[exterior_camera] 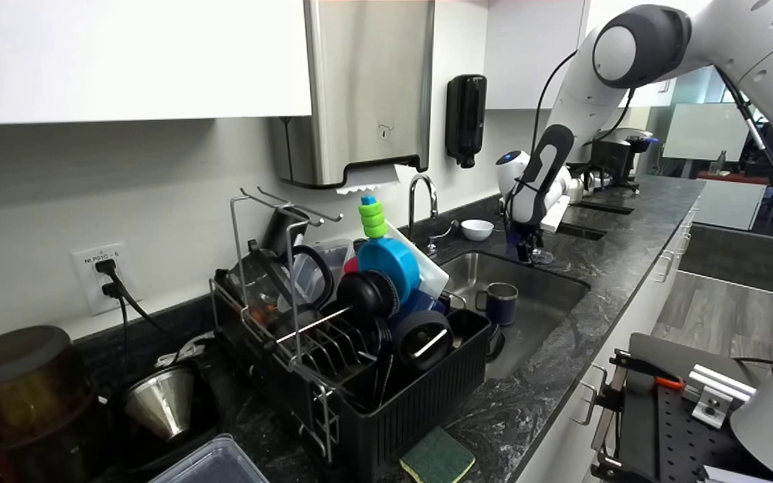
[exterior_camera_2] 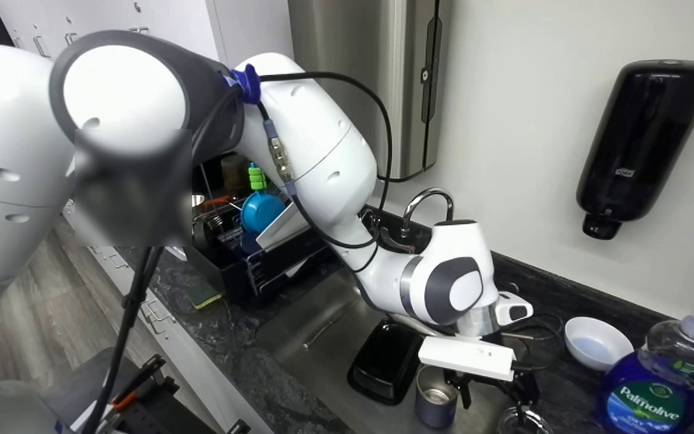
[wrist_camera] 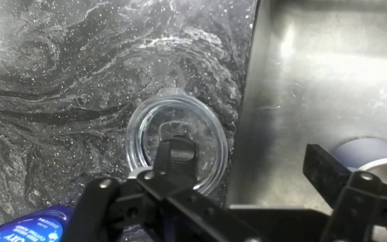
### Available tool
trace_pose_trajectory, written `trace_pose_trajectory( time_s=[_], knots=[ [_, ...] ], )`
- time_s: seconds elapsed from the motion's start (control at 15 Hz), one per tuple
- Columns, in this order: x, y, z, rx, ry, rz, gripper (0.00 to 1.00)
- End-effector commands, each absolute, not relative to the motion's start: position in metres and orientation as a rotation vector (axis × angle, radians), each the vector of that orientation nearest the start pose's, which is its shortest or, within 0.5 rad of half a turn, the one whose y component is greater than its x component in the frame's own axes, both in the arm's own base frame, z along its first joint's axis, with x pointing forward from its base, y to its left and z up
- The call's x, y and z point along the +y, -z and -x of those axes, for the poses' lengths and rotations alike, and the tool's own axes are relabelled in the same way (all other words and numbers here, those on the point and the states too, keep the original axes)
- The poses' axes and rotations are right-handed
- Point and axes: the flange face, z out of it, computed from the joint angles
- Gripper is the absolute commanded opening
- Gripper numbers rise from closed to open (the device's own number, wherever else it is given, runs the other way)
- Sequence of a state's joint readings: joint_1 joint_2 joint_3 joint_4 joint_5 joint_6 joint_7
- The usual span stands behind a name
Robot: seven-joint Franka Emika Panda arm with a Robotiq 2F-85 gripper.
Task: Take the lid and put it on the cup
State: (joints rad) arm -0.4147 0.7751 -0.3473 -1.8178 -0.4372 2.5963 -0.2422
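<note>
The clear round lid (wrist_camera: 210,134) lies on the dark counter beside the sink edge in the wrist view. It also shows in both exterior views, as a clear disc (exterior_camera: 543,257) partly cut off at the bottom edge (exterior_camera_2: 506,420) only in the second. The dark blue cup (exterior_camera: 500,310) stands upright, with its mouth open, in the sink; it also shows in the other views (exterior_camera_2: 435,408) (wrist_camera: 364,151). My gripper (wrist_camera: 247,148) is open and empty, its fingers wide apart. One finger is over the lid and hides part of it; the other is over the sink near the cup. I cannot tell whether the finger touches the lid.
A blue soap bottle (exterior_camera_2: 648,392) stands on the counter near the lid. A white bowl (exterior_camera_2: 597,343) sits by the wall. A black container (exterior_camera_2: 386,361) lies in the steel sink (exterior_camera: 541,329). A faucet (exterior_camera: 423,194) and a loaded dish rack (exterior_camera: 420,382) stand beside the sink.
</note>
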Motion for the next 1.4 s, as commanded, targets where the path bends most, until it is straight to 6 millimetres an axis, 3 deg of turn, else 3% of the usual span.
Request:
trace_pose_trajectory(
  time_s=[0.0,0.33,1.2,1.27,1.33],
  knots=[
    [-0.432,-0.132,-0.482,0.081,-0.39,3.533,1.0],
    [-0.432,-0.132,-0.482,0.08,-0.39,3.534,1.0],
    [-0.44,-0.108,-0.482,0.018,-0.395,3.537,1.0],
    [-0.441,-0.108,-0.482,0.019,-0.393,3.537,0.99],
    [-0.442,-0.108,-0.483,0.019,-0.39,3.538,0.74]
  ],
)
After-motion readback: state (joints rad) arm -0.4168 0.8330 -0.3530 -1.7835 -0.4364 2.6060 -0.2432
